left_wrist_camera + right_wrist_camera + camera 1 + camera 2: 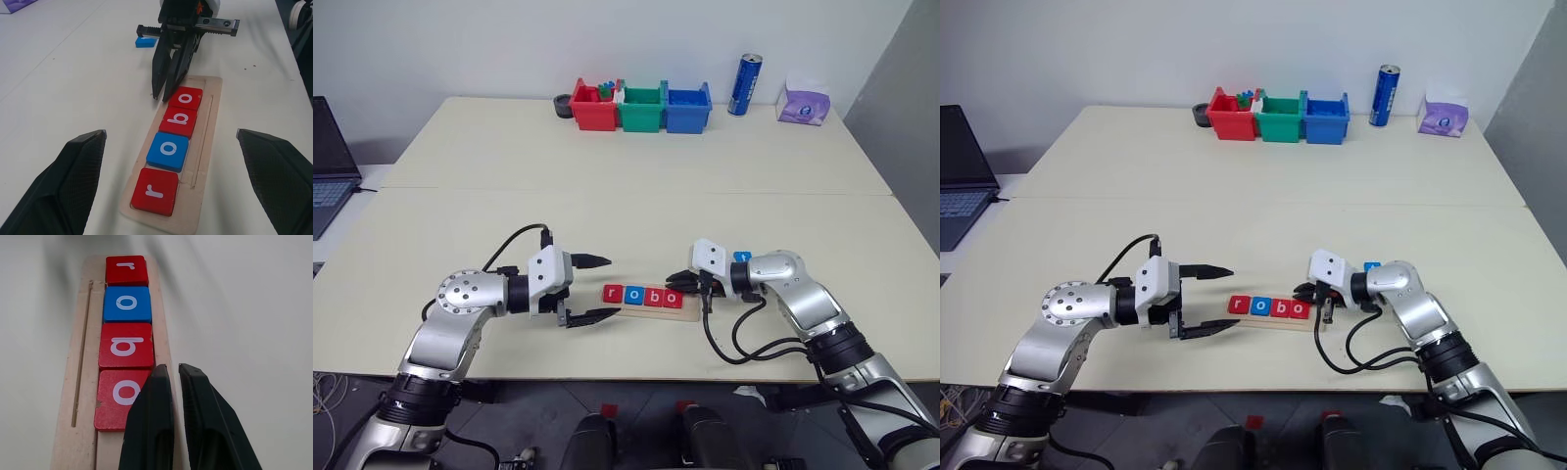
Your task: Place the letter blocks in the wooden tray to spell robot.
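Note:
The wooden tray (205, 127) lies near the table's front edge, between my two grippers. Four letter blocks sit in it in a row: red r (154, 192), blue o (168, 150), red b (178, 121), red o (186, 98). My right gripper (159, 95) is shut with nothing between its fingers; its tips rest at the tray's right end, beside the last red o (120, 399). Another blue block (741, 257) lies on the table just behind that gripper, and its letter is unreadable. My left gripper (607, 287) stands open and empty just off the tray's left end.
Red (594, 106), green (642, 108) and blue (688, 108) bins stand at the table's far edge. Next to them are a blue can (744, 84) and a purple tissue pack (803, 101). A laptop (328, 166) sits far left.

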`<action>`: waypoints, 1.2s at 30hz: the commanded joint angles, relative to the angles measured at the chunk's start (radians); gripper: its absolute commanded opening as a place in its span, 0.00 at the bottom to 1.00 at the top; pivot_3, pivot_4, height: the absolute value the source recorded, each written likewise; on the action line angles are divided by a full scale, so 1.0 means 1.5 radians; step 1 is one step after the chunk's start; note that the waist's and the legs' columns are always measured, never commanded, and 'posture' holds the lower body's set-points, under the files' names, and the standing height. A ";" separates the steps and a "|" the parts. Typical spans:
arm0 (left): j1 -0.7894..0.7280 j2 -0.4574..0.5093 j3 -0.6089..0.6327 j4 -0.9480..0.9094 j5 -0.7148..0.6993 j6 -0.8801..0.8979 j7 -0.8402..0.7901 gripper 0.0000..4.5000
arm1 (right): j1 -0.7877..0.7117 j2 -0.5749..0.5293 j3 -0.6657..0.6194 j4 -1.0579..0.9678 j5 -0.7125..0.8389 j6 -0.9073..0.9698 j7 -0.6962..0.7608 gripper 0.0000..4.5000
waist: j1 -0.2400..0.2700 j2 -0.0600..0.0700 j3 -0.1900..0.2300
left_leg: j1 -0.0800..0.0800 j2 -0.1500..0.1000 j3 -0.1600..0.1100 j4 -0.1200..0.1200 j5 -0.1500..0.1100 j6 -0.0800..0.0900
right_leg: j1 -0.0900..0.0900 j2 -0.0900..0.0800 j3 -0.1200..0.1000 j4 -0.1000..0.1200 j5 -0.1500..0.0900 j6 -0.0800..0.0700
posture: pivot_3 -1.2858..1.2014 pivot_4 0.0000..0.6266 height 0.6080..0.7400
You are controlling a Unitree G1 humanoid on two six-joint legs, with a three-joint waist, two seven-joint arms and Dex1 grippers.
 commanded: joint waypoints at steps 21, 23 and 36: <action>-0.028 -0.048 -0.028 -0.091 -0.017 0.055 0.049 1.00 | 0.143 -0.026 -0.346 -0.338 0.100 0.381 -0.286 0.37 | 0.004 0.000 0.000 | -0.002 0.000 -0.002 0.000 0.000 0.000 | 0.000 -0.002 0.000 0.000 0.000 0.000 | 0.52 0.24 1.00; -0.029 -0.063 -0.043 -0.098 -0.012 0.063 0.056 1.00 | 0.168 0.000 -0.370 -0.391 0.085 0.424 -0.356 0.53 | 0.002 0.000 0.000 | -0.002 0.000 -0.002 0.000 0.000 0.000 | 0.000 -0.002 0.000 0.000 0.000 0.000 | 0.52 0.24 1.00; -0.069 -0.107 -0.075 -0.085 0.012 0.102 0.107 1.00 | 0.205 0.202 -0.294 -0.496 0.045 0.598 -0.604 0.99 | -0.001 0.001 0.000 | 0.000 0.000 -0.001 0.000 0.000 0.000 | 0.000 0.001 0.002 0.000 -0.001 0.002 | 0.52 0.24 1.00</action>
